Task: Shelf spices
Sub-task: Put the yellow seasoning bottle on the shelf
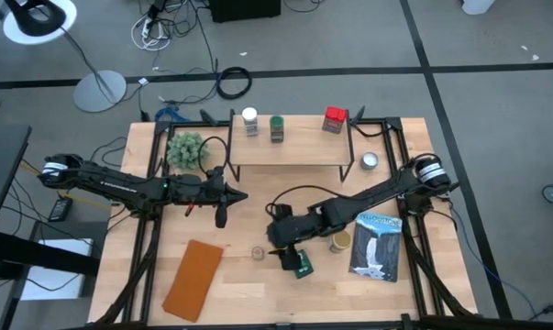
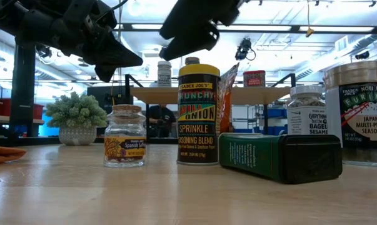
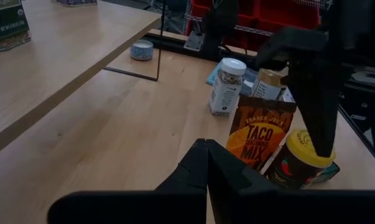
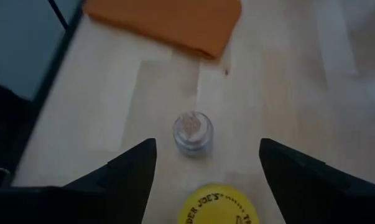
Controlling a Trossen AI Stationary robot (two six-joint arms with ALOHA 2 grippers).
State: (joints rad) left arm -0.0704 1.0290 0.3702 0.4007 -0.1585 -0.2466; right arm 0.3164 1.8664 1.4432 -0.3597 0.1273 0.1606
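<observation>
My right gripper (image 4: 206, 168) (image 1: 281, 249) is open and hangs just above the yellow-lidded spice jar (image 4: 217, 204) (image 2: 198, 112), a finger on either side of the lid, touching nothing. Ahead of it stands a small cork-topped jar (image 4: 192, 132) (image 2: 124, 144). A dark green tin (image 2: 279, 156) lies on its side beside them. An amber taco packet (image 3: 259, 134), a white-lidded jar (image 3: 227, 84) and a large gold-lidded jar (image 2: 363, 112) stand close by. The shelf (image 1: 290, 151) carries a white-lidded jar (image 1: 249, 119), a green jar (image 1: 276, 128) and a red box (image 1: 335, 119). My left gripper (image 1: 242, 196) (image 3: 206, 155) is shut, in the air left of the cluster.
A small potted plant (image 1: 186, 149) sits at the shelf's left end and a round tin (image 1: 370, 161) at its right leg. A flat brown pad (image 1: 193, 280) lies near the table's near-left corner, a blue-and-white book (image 1: 377, 246) right of the spices.
</observation>
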